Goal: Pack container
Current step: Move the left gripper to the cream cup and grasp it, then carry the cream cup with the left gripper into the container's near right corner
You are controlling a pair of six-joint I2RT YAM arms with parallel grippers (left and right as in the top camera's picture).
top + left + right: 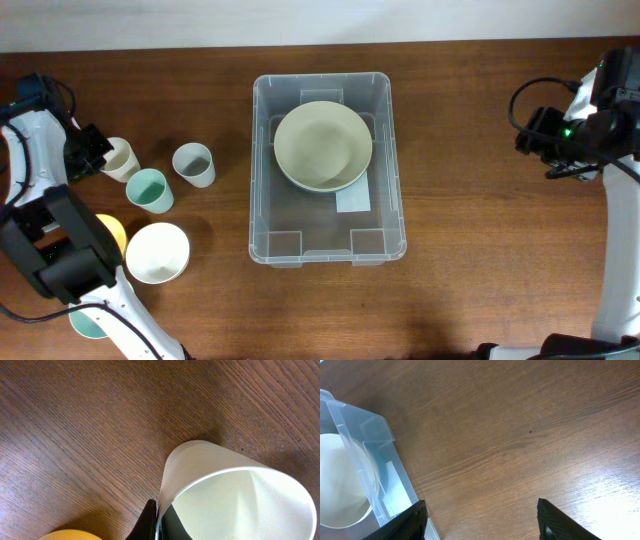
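My left pincer [159,519] is clamped on the wall of the small cream plastic cup [210,480] near the left edge of the brown wooden table [470,300]. It's a thin rim pinch, so the cup may swing or slip on the lift. Large clear rectangular plastic container [262,170] sits mid-table, pale round bowl [323,146] filling its far half; come in low and the cup clips the rim. My right pincer [480,522] hangs spread, empty, by the right edge.

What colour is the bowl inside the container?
The bowl in the container is pale cream; overhead view shows it best.
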